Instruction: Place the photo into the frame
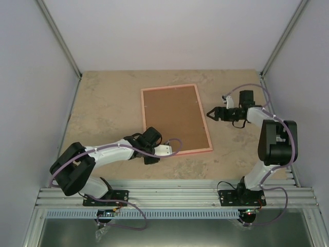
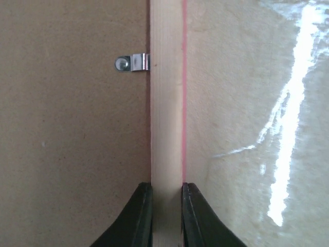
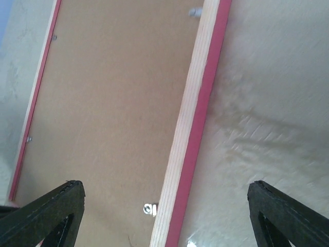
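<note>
The pink frame (image 1: 204, 117) lies face down mid-table with a brown backing board (image 1: 175, 119) filling it. The photo is not in view. My left gripper (image 1: 152, 145) is at the frame's near-left corner. In the left wrist view it (image 2: 166, 186) is shut on the frame's near rail (image 2: 166, 103), one finger on each side. My right gripper (image 1: 211, 114) hangs by the frame's right edge. In the right wrist view it (image 3: 165, 185) is wide open and empty above that rail (image 3: 198, 103), the rail running between its fingers.
Small metal clips (image 2: 132, 63) (image 3: 149, 209) on the rails hold the backing board (image 3: 113, 103). Grey walls close the table on the left, right and back. A ribbed aluminium rail (image 1: 175, 195) with the arm bases runs along the near edge.
</note>
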Action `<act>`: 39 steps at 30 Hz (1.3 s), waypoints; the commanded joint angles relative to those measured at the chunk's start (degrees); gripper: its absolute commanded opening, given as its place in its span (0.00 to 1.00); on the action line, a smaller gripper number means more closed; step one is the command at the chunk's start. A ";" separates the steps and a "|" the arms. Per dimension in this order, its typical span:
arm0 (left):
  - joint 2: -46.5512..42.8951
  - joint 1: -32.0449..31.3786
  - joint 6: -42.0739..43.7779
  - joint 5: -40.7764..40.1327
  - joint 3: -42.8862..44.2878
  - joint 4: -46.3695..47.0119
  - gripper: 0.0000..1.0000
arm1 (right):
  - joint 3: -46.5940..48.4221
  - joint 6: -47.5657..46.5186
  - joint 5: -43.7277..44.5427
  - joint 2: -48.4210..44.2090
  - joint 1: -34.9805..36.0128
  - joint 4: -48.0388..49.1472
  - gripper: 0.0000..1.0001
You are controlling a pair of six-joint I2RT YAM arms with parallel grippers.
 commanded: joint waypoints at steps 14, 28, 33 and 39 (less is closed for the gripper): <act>-15.57 0.05 7.31 14.36 1.84 -12.49 0.00 | -5.84 12.72 -22.95 8.92 0.78 6.55 0.94; -16.63 0.05 9.34 13.91 0.52 -12.28 0.00 | -8.48 32.96 -35.70 15.18 4.24 25.45 0.54; -17.35 0.05 8.81 10.98 -0.83 -9.80 0.00 | -6.99 31.35 -34.55 12.83 4.22 22.28 0.39; -19.04 0.14 5.83 5.16 -1.63 -6.16 0.12 | -4.25 28.81 -33.34 8.01 3.64 16.47 0.09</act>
